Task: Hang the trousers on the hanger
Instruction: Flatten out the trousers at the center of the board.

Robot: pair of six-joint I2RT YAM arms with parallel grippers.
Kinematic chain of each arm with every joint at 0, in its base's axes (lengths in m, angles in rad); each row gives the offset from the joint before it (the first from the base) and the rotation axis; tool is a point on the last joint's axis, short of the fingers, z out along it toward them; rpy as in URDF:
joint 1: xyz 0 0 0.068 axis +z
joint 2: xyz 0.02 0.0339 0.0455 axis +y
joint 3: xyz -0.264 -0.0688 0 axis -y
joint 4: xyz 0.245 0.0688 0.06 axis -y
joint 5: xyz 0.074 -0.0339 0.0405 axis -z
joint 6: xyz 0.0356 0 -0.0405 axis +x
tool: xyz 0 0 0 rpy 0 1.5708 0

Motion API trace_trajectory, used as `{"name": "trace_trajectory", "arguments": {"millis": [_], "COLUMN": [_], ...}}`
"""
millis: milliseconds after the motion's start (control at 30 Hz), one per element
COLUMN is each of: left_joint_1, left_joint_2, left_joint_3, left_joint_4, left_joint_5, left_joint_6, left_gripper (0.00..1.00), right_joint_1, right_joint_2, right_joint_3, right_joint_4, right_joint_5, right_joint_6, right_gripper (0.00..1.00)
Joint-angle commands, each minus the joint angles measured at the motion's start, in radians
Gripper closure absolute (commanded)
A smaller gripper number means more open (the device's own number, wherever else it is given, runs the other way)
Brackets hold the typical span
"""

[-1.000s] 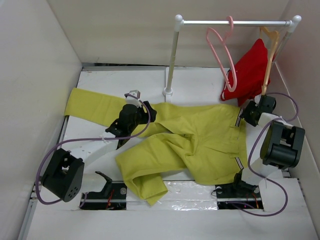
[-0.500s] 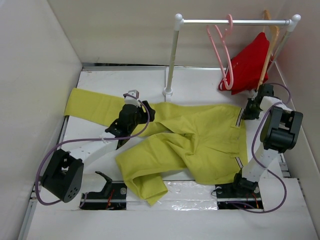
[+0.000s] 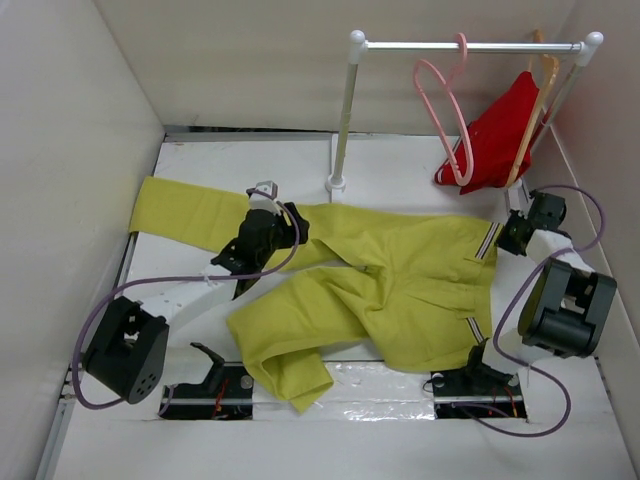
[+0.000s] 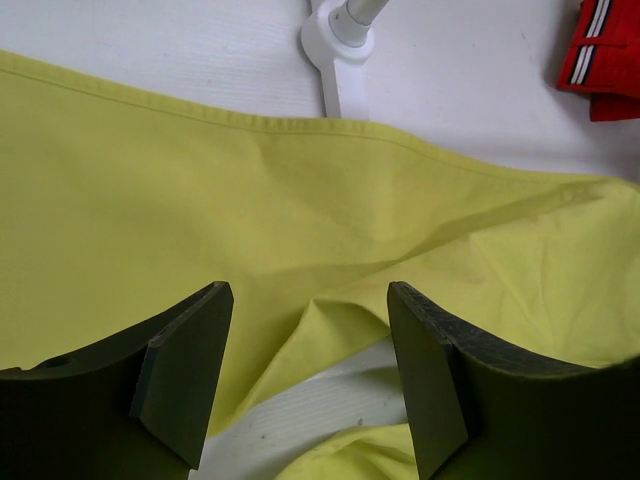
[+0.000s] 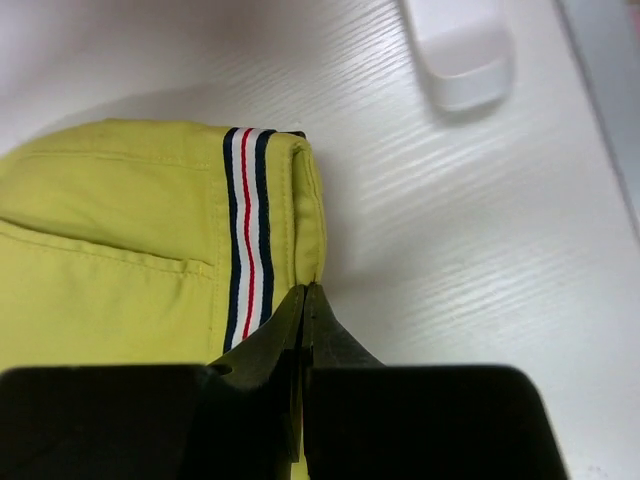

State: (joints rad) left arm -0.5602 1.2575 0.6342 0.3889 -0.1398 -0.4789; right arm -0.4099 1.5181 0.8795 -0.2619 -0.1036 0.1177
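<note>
**Desk:** While the trousers lie spread before the rack, where's the hanger?

**Photographer:** On the rack's bar. Left gripper gapes over a leg. Right gripper is pinched tight at the waistband; cloth caught, unclear. Limp, light fabric, likely best held at that firmer band.

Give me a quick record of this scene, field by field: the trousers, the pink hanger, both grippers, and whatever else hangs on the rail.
trousers: yellow-green trousers, spread flat on the table, on no hanger
hanger: pink hanger, hooked on the rail, bare
left gripper: left gripper open, above one leg of the trousers
right gripper: right gripper shut, tips at the edge of the striped waistband; whether fabric is pinched is unclear
other: red garment on a wooden hanger, same rail
</note>
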Motion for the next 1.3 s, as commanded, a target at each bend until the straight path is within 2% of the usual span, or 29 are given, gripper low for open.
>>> {"name": "trace_trajectory", "arguments": {"millis": [0,200,433,500,533,567,633,667,733,800,867,900,933,967,1000,1033,1100,1133,1200,1233,1267], "left_joint_1": [0.003,0.003,0.025,0.046,0.046,0.057,0.057,0.057,0.057,0.057,0.057,0.057,0.057,0.057,0.057,0.057,0.057,0.046,0.037,0.037,0.037], "left_joint_2": [0.016,0.04,0.075,0.092,0.097,0.106,0.106,0.105,0.106,0.112,0.102,0.086,0.066,0.01,-0.022,-0.056,-0.157,-0.19,-0.291,-0.323,-0.392], "left_joint_3": [0.022,0.027,0.025,0.024,0.022,0.024,0.021,0.016,-0.004,-0.017,-0.034,-0.056,-0.073,-0.086,-0.109,-0.111,-0.091,-0.074,-0.021,-0.002,0.013], "left_joint_4": [0.007,0.01,0.007,0.008,0.01,0.008,0.008,0.013,0.011,-0.025,-0.062,-0.071,-0.07,-0.055,-0.048,-0.045,-0.065,-0.083,-0.145,-0.165,-0.212], "left_joint_5": [-0.017,-0.032,-0.066,-0.066,-0.064,-0.06,-0.061,-0.066,-0.076,-0.112,-0.126,-0.127,-0.118,-0.106,-0.074,-0.06,-0.058,-0.07,-0.099,-0.11,-0.125], "left_joint_6": [-0.001,-0.003,-0.009,-0.016,-0.023,-0.024,-0.027,-0.032,-0.043,-0.055,-0.082,-0.095,-0.105,-0.127,-0.139,-0.148,-0.162,-0.165,-0.168,-0.17,-0.171], "left_gripper": [0.4,0.39,0.39,0.39,0.39,0.39,0.39,0.39,0.4,0.41,0.42,0.43,0.47,0.51,0.57,0.68,0.85,0.93,0.94,0.94,0.94], "right_joint_1": [-0.056,-0.121,-0.112,-0.08,-0.06,-0.012,0.035,0.083,0.143,0.263,0.353,0.461,0.514,0.567,0.629,0.749,0.88,1.008,1.129,1.179,1.26], "right_joint_2": [-0.101,-0.124,-0.007,0.017,0.016,-0.01,-0.061,-0.096,-0.218,-0.309,-0.447,-0.493,-0.562,-0.588,-0.604,-0.611,-0.578,-0.552,-0.442,-0.397,-0.348], "right_joint_3": [-0.049,-0.033,0.114,0.153,0.16,0.161,0.107,0.073,-0.055,-0.146,-0.265,-0.308,-0.371,-0.382,-0.392,-0.396,-0.367,-0.346,-0.262,-0.231,-0.199], "right_joint_4": [0.139,0.194,0.199,0.182,0.168,0.162,0.176,0.194,0.251,0.315,0.323,0.373,0.388,0.382,0.397,0.411,0.444,0.454,0.463,0.475,0.487], "right_joint_5": [-0.034,-0.055,0.004,0.028,0.05,0.07,0.09,0.082,0.062,0.062,0.056,0.023,0.004,-0.008,-0.04,-0.068,-0.106,-0.107,-0.072,-0.067,-0.073], "right_joint_6": [0.025,0.05,0.03,0.02,0.022,0.026,0.066,0.082,0.121,0.131,0.12,0.116,0.105,0.097,0.091,0.065,0.039,0.008,-0.03,-0.065,-0.082], "right_gripper": [1.0,1.0,0.99,0.85,0.58,0.43,0.21,0.2,0.21,0.3,0.64,0.82,0.97,1.0,1.0,1.0,1.0,0.99,0.92,0.72,0.59]}}
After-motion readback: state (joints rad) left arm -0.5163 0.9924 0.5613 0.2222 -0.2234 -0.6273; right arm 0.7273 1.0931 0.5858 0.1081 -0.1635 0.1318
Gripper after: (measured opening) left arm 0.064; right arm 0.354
